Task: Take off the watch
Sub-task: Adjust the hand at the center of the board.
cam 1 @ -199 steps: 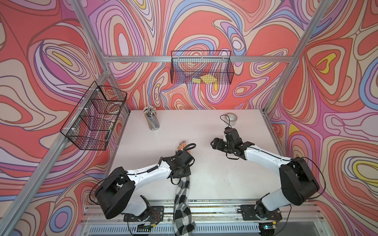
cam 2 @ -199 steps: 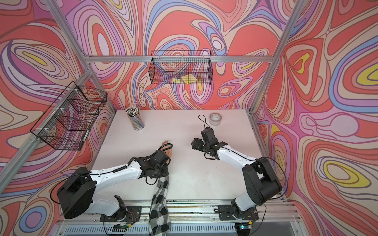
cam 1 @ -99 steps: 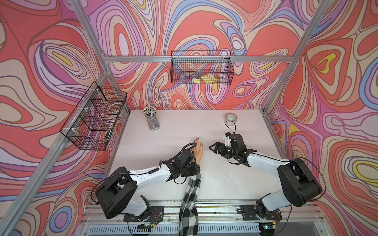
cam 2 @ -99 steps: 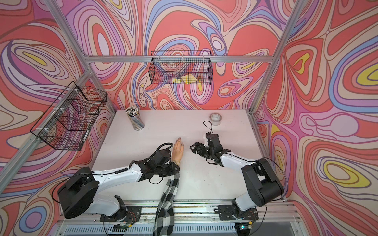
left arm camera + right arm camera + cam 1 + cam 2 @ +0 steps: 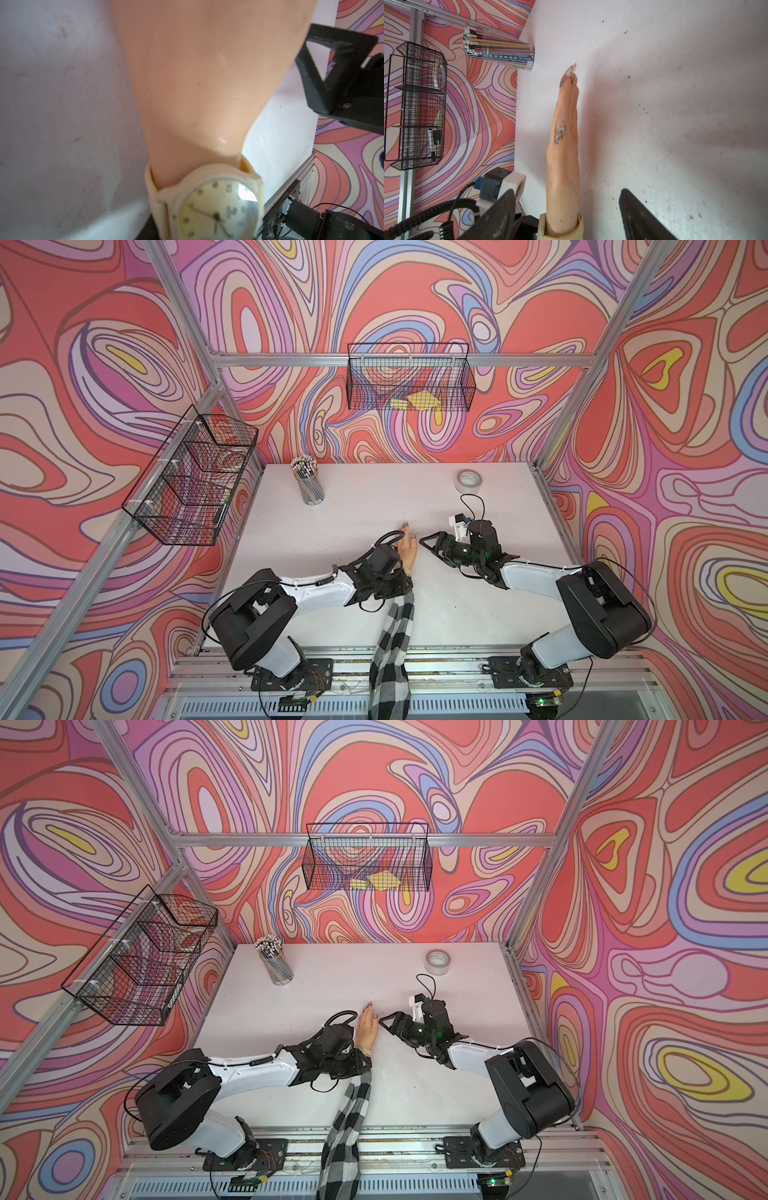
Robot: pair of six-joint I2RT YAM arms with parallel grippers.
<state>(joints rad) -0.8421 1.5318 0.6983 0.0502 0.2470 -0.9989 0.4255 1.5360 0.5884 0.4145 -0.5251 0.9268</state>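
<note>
The watch (image 5: 218, 209) has a round pale face and a cream strap (image 5: 577, 228) around the wrist of a mannequin hand (image 5: 407, 551). The hand stands on edge on the white table, fingers pointing to the back. Only a sliver of the watch (image 5: 366, 1051) shows in the top views. My left gripper (image 5: 401, 587) is shut on the mannequin's forearm just behind the watch, where the plaid sleeve (image 5: 395, 635) begins; its fingers are hidden. My right gripper (image 5: 566, 190) is open and low, pointing at the hand from the right. In its wrist view its fingers (image 5: 639, 216) straddle the hand without touching.
A clear cup of pencils (image 5: 309, 485) stands at the back left and a tape roll (image 5: 469, 481) at the back right. Wire baskets hang on the back wall (image 5: 409, 377) and the left wall (image 5: 191, 477). The sleeve trails over the table's front edge.
My left arm has swung the mannequin hand to the right, toward the table's middle. My right gripper has come forward and left, close to the hand, and its jaws have narrowed slightly.
</note>
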